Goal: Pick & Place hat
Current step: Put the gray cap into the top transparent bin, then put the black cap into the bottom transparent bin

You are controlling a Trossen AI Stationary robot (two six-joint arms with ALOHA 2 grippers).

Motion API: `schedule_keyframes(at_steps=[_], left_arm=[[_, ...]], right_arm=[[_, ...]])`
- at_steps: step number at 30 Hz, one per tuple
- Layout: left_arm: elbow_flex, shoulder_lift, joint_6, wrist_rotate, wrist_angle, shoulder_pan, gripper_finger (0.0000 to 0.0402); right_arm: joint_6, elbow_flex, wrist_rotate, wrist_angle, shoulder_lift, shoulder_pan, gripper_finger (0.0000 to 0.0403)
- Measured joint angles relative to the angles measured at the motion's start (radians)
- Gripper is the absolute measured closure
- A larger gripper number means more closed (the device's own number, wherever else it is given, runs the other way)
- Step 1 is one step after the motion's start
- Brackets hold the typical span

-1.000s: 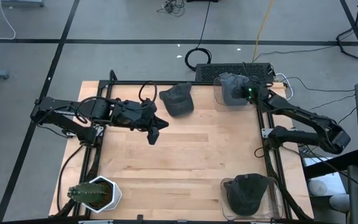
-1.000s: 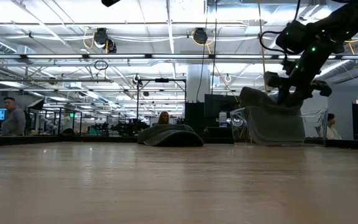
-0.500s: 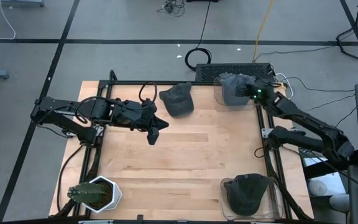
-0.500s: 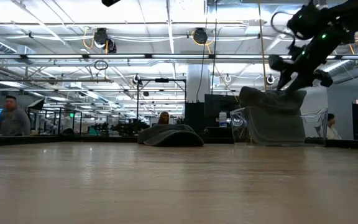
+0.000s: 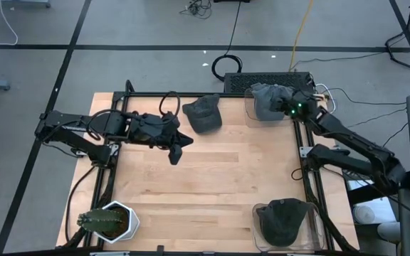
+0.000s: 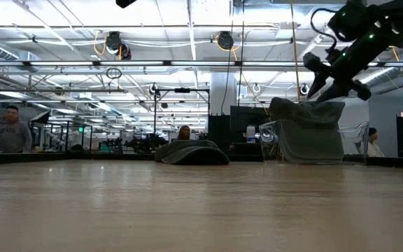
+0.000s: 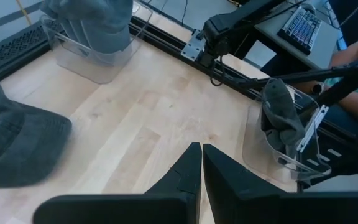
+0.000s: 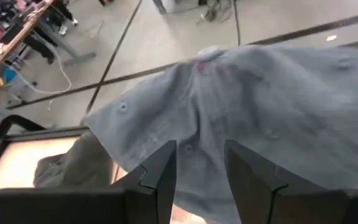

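Observation:
A grey hat (image 5: 264, 99) lies draped over the top of a clear bin at the table's far right corner, and it fills the right wrist view (image 8: 260, 106). My right gripper (image 5: 292, 107) hangs open just above and to the right of it (image 6: 325, 80), touching nothing. A second dark grey hat (image 5: 203, 114) rests crown up on the wood near the far edge (image 6: 191, 152). My left gripper (image 5: 176, 155) is shut and hovers over the table's left half, short of that hat (image 7: 201, 168).
Another clear bin (image 5: 312, 226) at the near right corner holds a dark hat (image 7: 281, 121). A potted plant in a white pot (image 5: 109, 220) stands at the near left corner. A black frame rail borders the table. Bare wood lies across the middle.
My right gripper has risen off the grey hat in the far right bin and drawn back toward the table's right edge. The hat has stayed draped on the bin.

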Motion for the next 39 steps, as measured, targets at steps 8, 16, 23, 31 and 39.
schedule_keyframes(at_steps=[8,16,23,31,39], left_arm=[[0.0,0.0,-0.019,-0.002,0.0,0.008,0.0378],[0.0,0.0,-0.026,-0.027,0.0,0.008,0.0378],[0.0,0.0,-0.059,-0.042,0.0,0.008,0.0378],[0.0,0.0,-0.06,-0.044,0.0,0.008,0.0378],[0.0,0.0,-0.025,-0.057,0.0,0.012,0.0378]], right_arm=[[0.134,0.0,-0.061,0.061,0.152,0.0,0.0277],[0.112,0.002,-0.039,0.132,0.309,-0.014,0.0277],[0.06,0.002,-0.085,0.121,0.289,-0.017,0.0277],[0.024,0.002,-0.083,0.122,0.099,-0.033,0.0277],[-0.013,0.002,-0.085,0.03,-0.034,-0.024,0.0277]])
